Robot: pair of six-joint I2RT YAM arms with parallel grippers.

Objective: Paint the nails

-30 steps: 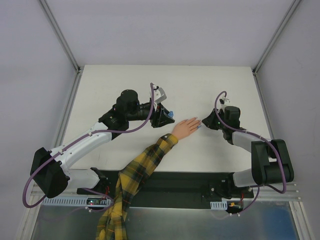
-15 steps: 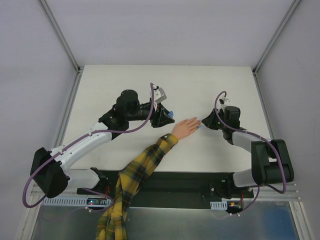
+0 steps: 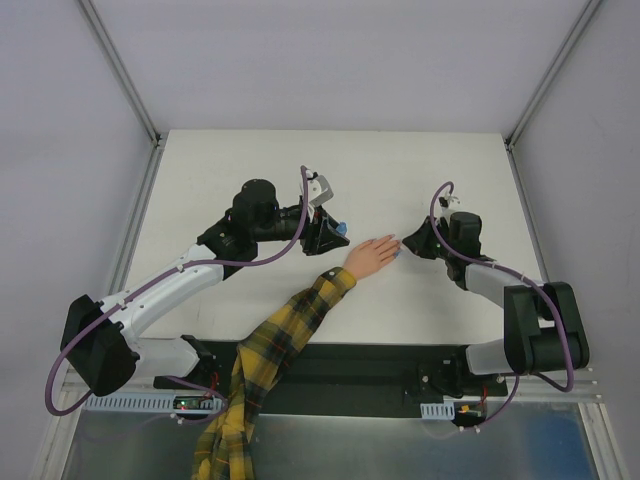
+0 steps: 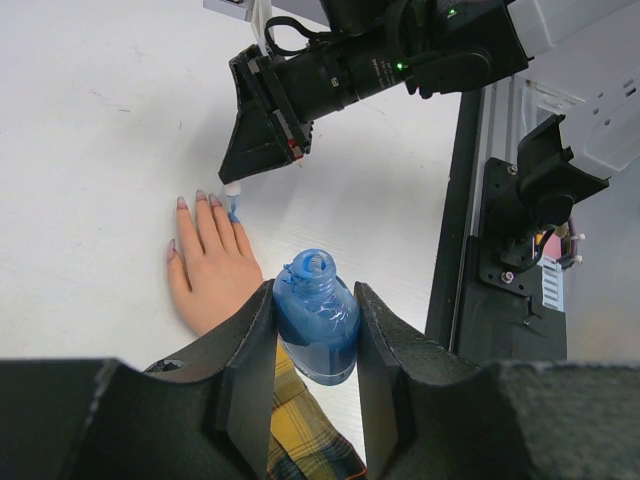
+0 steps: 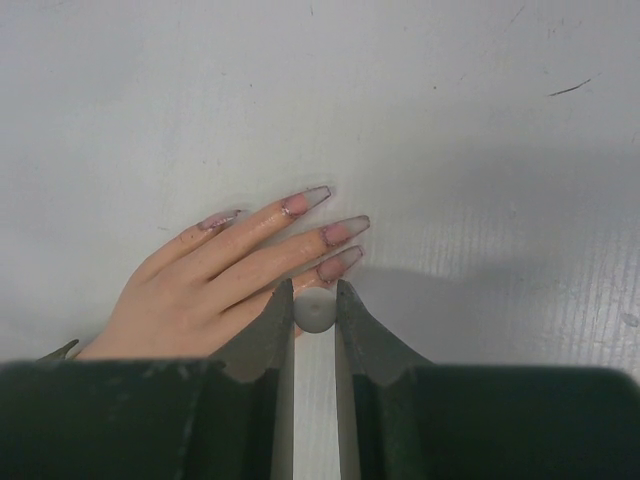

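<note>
Arms reach inward; left tool (image 4: pixel 314 292) clamps a blue bottle (image 4: pixel 316 325), right tool (image 5: pixel 314 290) pinches a white cap (image 5: pixel 314 313).

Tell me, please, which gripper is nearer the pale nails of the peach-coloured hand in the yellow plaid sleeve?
Right. The right gripper is at the nails, gripping a white brush; the left gripper holds the small blue bottle back by the wrist.

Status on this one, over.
Left claw shut on polish bottle. Right claw shut on brush cap, at the nails, little-finger side. Nothing in the way.
</note>
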